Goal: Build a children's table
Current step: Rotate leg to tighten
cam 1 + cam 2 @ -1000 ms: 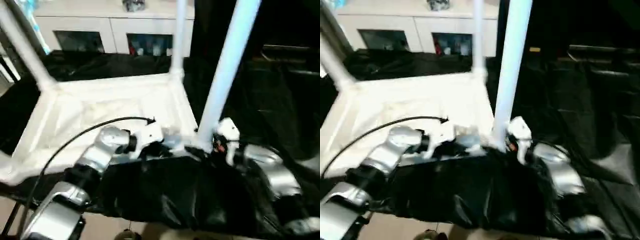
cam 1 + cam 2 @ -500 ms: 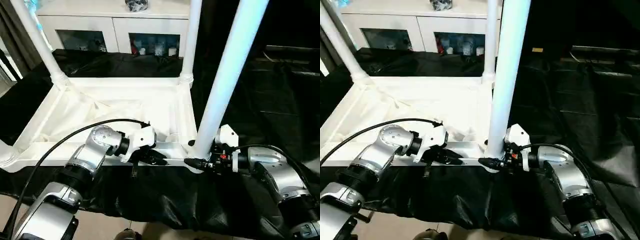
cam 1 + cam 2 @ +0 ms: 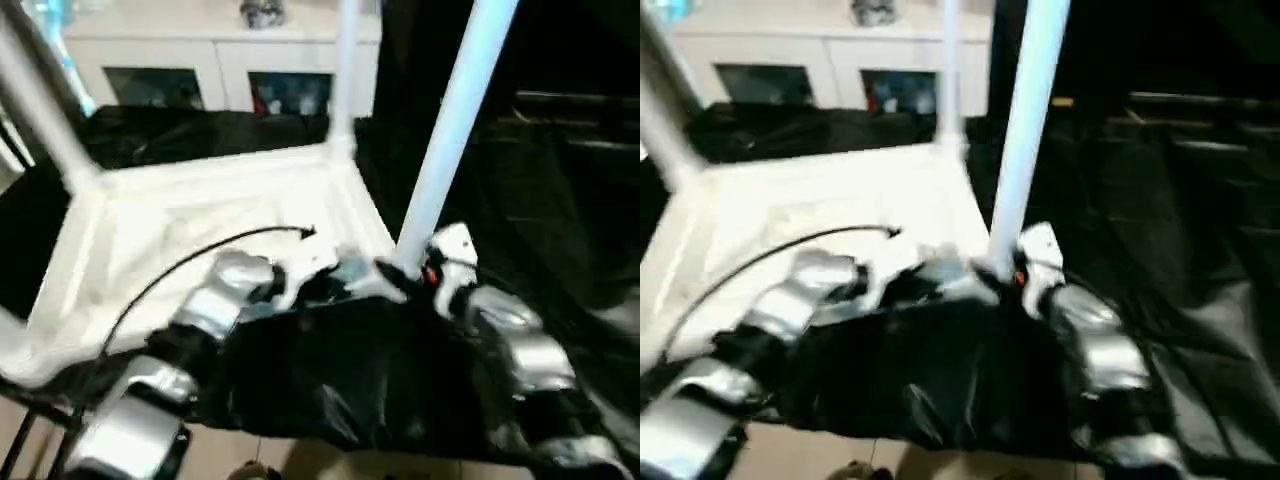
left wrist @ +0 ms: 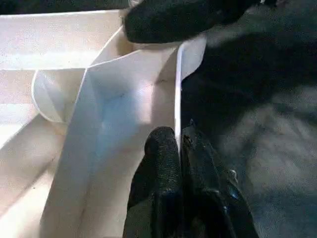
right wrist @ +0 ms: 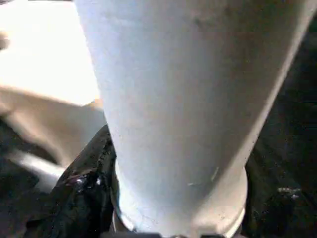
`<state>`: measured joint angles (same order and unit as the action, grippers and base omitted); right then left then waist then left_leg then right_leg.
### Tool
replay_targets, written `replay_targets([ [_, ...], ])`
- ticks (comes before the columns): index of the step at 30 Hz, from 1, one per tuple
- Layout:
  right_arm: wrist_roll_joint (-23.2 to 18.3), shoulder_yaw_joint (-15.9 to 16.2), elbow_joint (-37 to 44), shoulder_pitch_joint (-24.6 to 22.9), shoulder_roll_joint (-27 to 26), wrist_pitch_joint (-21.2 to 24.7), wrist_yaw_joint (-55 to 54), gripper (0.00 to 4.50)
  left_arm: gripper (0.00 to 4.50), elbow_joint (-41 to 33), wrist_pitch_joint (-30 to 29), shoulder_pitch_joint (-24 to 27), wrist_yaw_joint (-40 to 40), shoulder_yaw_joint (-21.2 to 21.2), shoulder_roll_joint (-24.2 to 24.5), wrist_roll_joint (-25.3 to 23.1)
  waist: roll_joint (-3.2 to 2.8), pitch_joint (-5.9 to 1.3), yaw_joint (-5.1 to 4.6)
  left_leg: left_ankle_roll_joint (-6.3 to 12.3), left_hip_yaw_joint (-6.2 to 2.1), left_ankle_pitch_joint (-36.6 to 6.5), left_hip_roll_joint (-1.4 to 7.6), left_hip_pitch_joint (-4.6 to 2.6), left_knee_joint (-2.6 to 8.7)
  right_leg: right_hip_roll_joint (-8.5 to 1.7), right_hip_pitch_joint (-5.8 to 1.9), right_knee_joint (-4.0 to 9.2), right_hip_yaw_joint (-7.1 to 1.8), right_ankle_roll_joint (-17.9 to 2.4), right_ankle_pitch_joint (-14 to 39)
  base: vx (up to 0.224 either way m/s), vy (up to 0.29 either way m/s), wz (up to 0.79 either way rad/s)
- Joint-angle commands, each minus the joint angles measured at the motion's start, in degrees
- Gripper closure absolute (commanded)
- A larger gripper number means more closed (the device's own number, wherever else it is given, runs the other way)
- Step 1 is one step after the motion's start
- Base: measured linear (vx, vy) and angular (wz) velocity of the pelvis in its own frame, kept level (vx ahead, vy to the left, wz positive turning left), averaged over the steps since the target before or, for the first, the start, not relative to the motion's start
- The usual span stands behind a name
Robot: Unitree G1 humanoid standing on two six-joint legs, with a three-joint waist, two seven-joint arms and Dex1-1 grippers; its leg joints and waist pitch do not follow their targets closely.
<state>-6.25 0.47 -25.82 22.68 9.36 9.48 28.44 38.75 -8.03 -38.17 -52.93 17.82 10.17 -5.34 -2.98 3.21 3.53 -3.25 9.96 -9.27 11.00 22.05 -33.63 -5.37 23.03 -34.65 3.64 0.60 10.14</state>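
Three white legs stand up from the overturned tabletop (image 3: 200,215) in my head view: the near right leg (image 3: 450,130), a far leg (image 3: 347,70) at the back right corner, and a left leg (image 3: 40,105) at the back left corner. The tabletop lies with its ribbed underside up on black cloth (image 3: 330,380), and a white cabinet (image 3: 210,60) with glass doors stands behind it. My left gripper (image 3: 325,285) is at the near rim of the tabletop, and my right gripper (image 3: 420,272) is at the foot of the near right leg.

In my left wrist view, my two black fingers (image 4: 163,163) are pressed together on the thin edge of the tabletop rim (image 4: 177,94), with the rim between them. Beyond it is the round corner socket (image 4: 54,96).

In my right wrist view, the near leg (image 5: 183,99) stands very close, with its base collar (image 5: 223,208) low. From this view I cannot tell how my right fingers are set.
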Motion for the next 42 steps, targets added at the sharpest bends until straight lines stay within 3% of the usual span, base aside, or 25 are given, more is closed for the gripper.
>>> replay_targets([
  [1,-0.6,4.3,-1.0,-0.4,-4.2,1.3,0.2,1.76,4.50,-2.0,-0.7,-1.5,5.9,-1.0,-2.0,-0.4,0.69,-3.60,0.02,-0.45,-0.73,-21.0,1.44,-1.25,4.46,-2.89,-1.81,5.86,-1.86,-9.6,25.2,0.000,0.000,0.00],
  [2,-0.4,4.3,-1.2,-0.1,-5.0,1.4,-0.8,1.76,4.50,-2.1,-0.8,-1.3,6.3,-0.8,-2.3,-0.6,0.94,-3.60,-0.08,-0.15,-0.67,-20.8,1.43,-1.10,4.48,-2.84,-1.91,5.87,-1.89,-9.6,24.7,0.000,0.000,0.00],
  [6,1.7,4.9,-2.5,1.0,-8.0,-2.2,-3.7,1.76,4.50,-3.8,0.3,0.2,5.8,0.5,-2.4,-1.7,0.59,-3.70,-0.40,0.03,-0.67,-20.2,1.50,-0.87,4.58,-2.78,-2.01,5.43,-1.94,-10.3,21.1,0.000,0.000,0.00],
  [7,1.7,4.9,-2.7,1.2,-7.9,-2.8,-3.1,1.20,4.50,-4.3,0.9,0.5,4.9,0.6,-2.0,-1.4,0.36,-3.71,-0.42,-0.01,-0.69,-20.4,1.50,-0.86,4.58,-2.79,-2.04,5.41,-1.96,-10.4,21.1,0.000,0.000,0.00],
  [9,-0.6,3.9,-1.9,1.1,-7.5,-1.6,-0.5,1.06,4.50,-5.0,2.6,1.2,2.4,0.6,-0.8,-0.5,0.38,-3.76,-0.68,0.26,-0.72,-20.8,1.48,-0.76,4.65,-2.69,-2.26,5.31,-1.96,-10.7,19.8,0.000,0.000,0.00],
  [12,-0.2,4.5,-1.0,0.9,-5.9,-1.5,1.4,0.77,4.50,-5.6,4.1,1.7,0.4,0.8,0.2,0.0,0.04,-3.86,-1.04,0.61,-0.70,-20.1,1.50,-0.71,4.60,-2.65,-2.38,5.13,-2.00,-11.5,17.6,0.000,0.000,0.00],
  [14,0.0,5.1,-0.2,0.5,-4.3,-1.8,3.0,0.61,4.50,-5.9,4.7,2.1,-1.3,1.1,1.2,0.2,0.26,-3.93,-1.20,0.91,-0.60,-19.4,1.42,-0.63,4.50,-2.62,-2.58,5.08,-1.96,-11.9,16.5,0.000,0.000,0.00],
  [18,-1.5,5.0,1.7,-0.4,-0.3,-1.9,10.1,0.61,4.50,-6.6,5.9,3.0,-5.8,1.2,3.7,0.9,0.24,-4.16,-1.00,2.40,-0.43,-16.4,1.57,-0.62,4.23,-2.64,-2.82,4.67,-2.02,-13.4,12.5,0.000,0.000,0.00],
  [24,-3.5,7.6,5.4,-2.3,7.3,-1.8,24.8,0.61,4.50,-6.5,7.6,3.3,-13.8,0.7,7.3,3.7,0.19,-4.28,-0.42,3.93,-0.28,-13.8,1.81,-0.70,4.00,-2.51,-3.08,4.05,-1.89,-15.4,7.6,0.000,0.000,0.00],
  [32,-5.1,11.1,7.9,-3.1,13.3,0.3,37.5,0.61,4.50,-4.5,8.9,2.7,-19.6,0.5,9.0,5.3,0.26,-4.24,0.74,3.94,-0.11,-14.8,1.98,-0.87,3.89,-2.66,-2.96,3.97,-1.88,-16.2,8.7,0.000,0.000,0.00],
  [33,-5.2,11.9,8.2,-2.9,14.1,0.6,39.3,0.89,4.50,-4.2,8.8,2.8,-21.0,0.5,9.5,5.6,0.47,-4.23,0.85,3.83,-0.10,-14.8,2.02,-0.90,3.91,-2.67,-2.93,4.06,-1.91,-16.0,9.4,0.000,0.000,0.00],
  [42,-5.5,13.5,8.3,-2.6,14.9,1.5,42.8,1.54,4.50,-3.6,9.2,2.6,-24.9,0.8,11.0,5.8,0.51,-4.21,1.66,3.22,-0.15,-14.6,2.15,-0.99,3.95,-2.76,-2.68,3.95,-2.01,-15.5,10.9,0.000,0.000,0.00],
])
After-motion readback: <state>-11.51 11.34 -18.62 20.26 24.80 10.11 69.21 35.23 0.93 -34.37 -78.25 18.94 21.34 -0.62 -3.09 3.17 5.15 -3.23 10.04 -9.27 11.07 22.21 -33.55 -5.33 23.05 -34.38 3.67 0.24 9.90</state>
